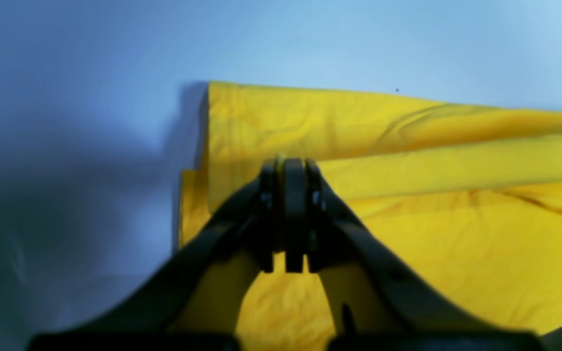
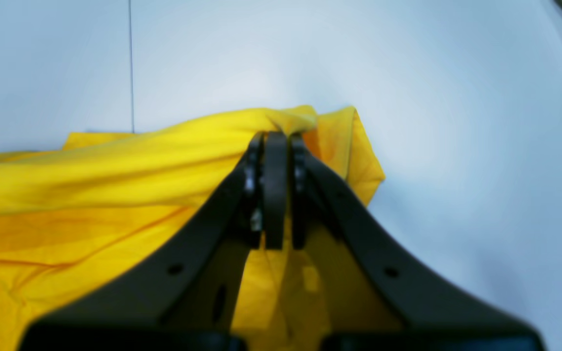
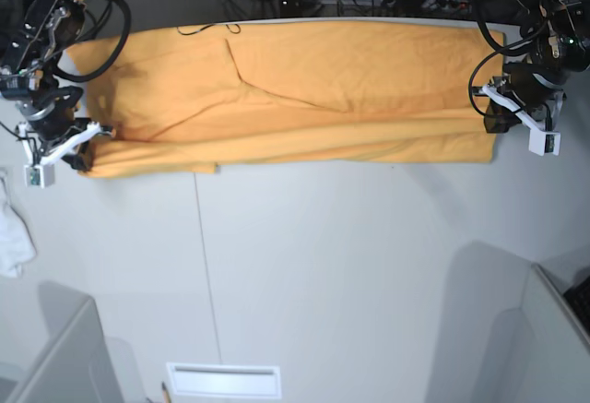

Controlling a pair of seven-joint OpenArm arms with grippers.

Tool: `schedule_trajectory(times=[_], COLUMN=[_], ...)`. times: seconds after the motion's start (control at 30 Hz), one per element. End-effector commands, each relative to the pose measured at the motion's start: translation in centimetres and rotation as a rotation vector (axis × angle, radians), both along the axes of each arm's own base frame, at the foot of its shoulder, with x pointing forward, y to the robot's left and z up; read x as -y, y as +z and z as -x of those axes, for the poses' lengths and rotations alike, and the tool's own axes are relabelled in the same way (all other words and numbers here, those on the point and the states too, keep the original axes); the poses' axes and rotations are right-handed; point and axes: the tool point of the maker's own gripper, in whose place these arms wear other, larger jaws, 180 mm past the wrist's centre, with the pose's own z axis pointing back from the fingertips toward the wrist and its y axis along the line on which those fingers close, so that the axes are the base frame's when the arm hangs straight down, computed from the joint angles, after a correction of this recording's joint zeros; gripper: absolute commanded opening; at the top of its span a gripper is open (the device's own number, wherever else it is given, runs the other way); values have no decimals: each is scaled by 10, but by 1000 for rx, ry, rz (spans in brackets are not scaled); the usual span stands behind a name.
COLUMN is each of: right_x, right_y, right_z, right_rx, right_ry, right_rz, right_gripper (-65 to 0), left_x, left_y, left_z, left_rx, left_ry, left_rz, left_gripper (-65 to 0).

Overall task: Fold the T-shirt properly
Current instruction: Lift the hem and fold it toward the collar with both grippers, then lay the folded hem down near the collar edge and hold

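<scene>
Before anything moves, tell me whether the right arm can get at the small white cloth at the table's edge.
Probably yes: the white cloth lies just outward of the right gripper, though that gripper is shut on the shirt.

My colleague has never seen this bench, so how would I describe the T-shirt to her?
Look at the pale table under the two robot arms. Across its far side lies the T-shirt, partly folded, with a gripper at each end. It is the wide light-orange cloth, unlike the small white cloth at the left edge.
</scene>
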Motion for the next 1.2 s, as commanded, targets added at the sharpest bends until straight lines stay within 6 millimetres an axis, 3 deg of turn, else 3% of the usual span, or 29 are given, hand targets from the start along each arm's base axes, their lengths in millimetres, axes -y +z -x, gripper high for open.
schedule_trajectory(times=[0.0,0.3,0.7,0.97,1.17], right_x=[5,8,8,-17,-16], right_y=[13,3,-8,-26,-31], right_z=[-3,34,53,93,92], right_rx=[42,11,-60,-129,-138], right_ry=[1,-32,-27,-40,-47], right_rz=[22,21,30,-21,-27], right_gripper=[-650,-650,-650,-650,-650], left_x=[-5,-6,-7,-7,-6], left_y=[7,-8,-11,-14,-13], left_z=[1,30,33,37,32], left_rx=[18,-68,-83,-96,-89], left_ry=[-3,-12,-7,-6,-8], left_rz=[-26,-36,-37,-34,-34], left_gripper=[-650,-650,-650,-650,-650])
